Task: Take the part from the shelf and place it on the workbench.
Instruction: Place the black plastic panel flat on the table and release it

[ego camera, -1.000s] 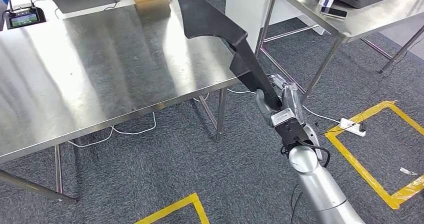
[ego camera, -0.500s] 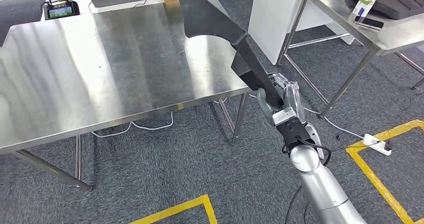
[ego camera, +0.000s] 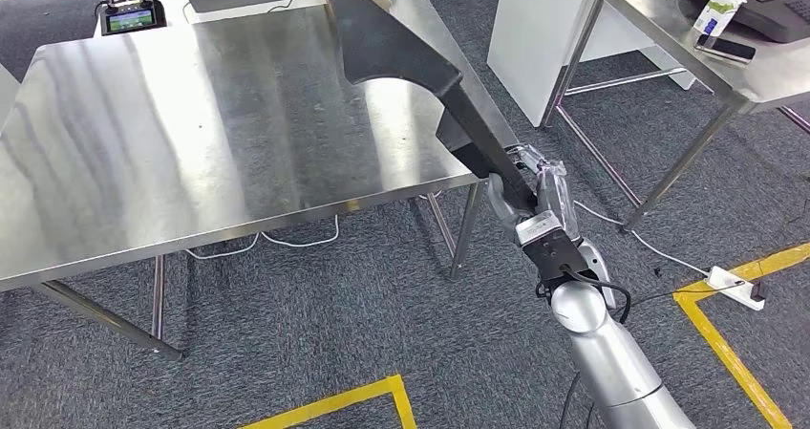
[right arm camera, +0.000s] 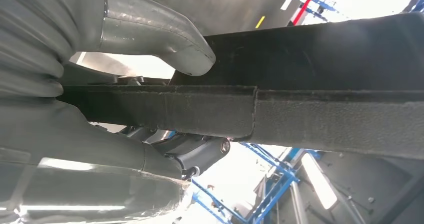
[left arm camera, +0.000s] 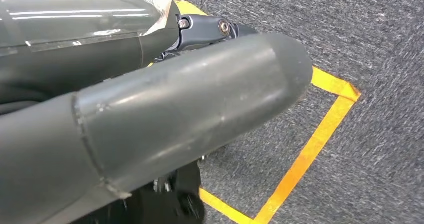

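- Part (ego camera: 401, 52) off the shelf: the right robot hand (ego camera: 530, 195) grips its lower end, the broad end slanting up above the steel surface (ego camera: 191, 142).
- Left robot hand (left arm camera: 150, 114): grip cannot be told.
- Remaining, I judge: lower and release.

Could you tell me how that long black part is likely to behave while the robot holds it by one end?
The black part looks rigid: it juts out over the workbench without sagging. Because the right hand grips only its narrow end, the wide far end probably levers hard and may twist. Its rough edge, seen in the right wrist view, likely resists slipping.
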